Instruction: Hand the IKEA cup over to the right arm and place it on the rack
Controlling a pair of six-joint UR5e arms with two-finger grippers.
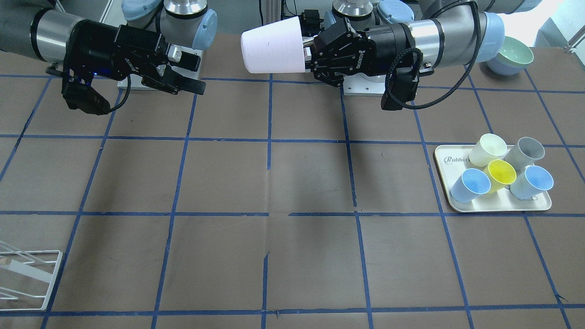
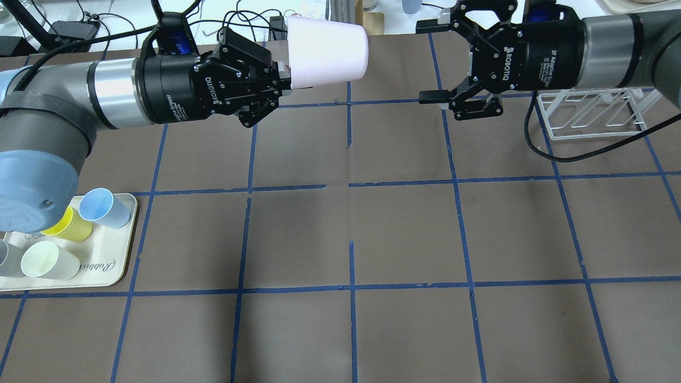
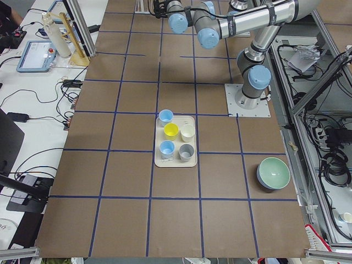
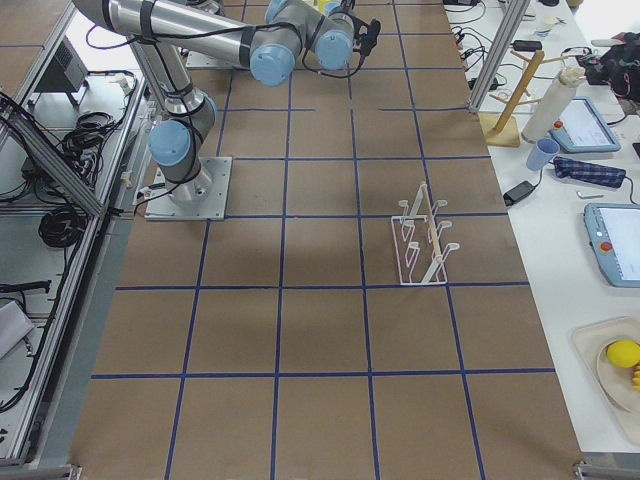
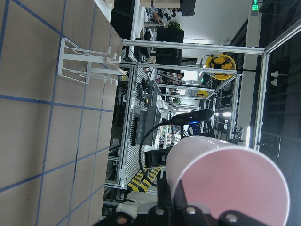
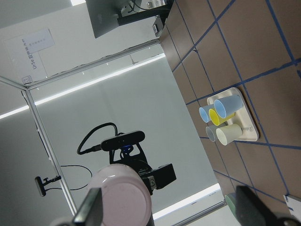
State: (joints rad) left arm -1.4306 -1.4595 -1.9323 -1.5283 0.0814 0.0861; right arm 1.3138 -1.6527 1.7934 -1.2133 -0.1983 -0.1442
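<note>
Brown bench (image 2: 372, 234), blue tape grid. The left arm (image 2: 106, 98) comes in at the upper left of the overhead frame and the right arm (image 2: 612, 48) at the upper right. Both are level above the bench, with their wrists facing each other.

The white wire rack (image 2: 590, 114) stands on the bench at the upper right, under the right arm. The cream tray (image 2: 119, 260) sits at the lower left with five other cups (image 1: 500, 172) on it: two blue, one yellow, one cream, one grey.

The IKEA cup (image 2: 327, 53) is at top centre, in the air and lying horizontal. The left gripper (image 2: 284, 84) has its fingers clamped on the rim end, and the base points at the right gripper (image 2: 428, 61). The right gripper's fingers are spread wide, with nothing between them and a clear gap to the cup. The cup is well apart from the rack.
</note>
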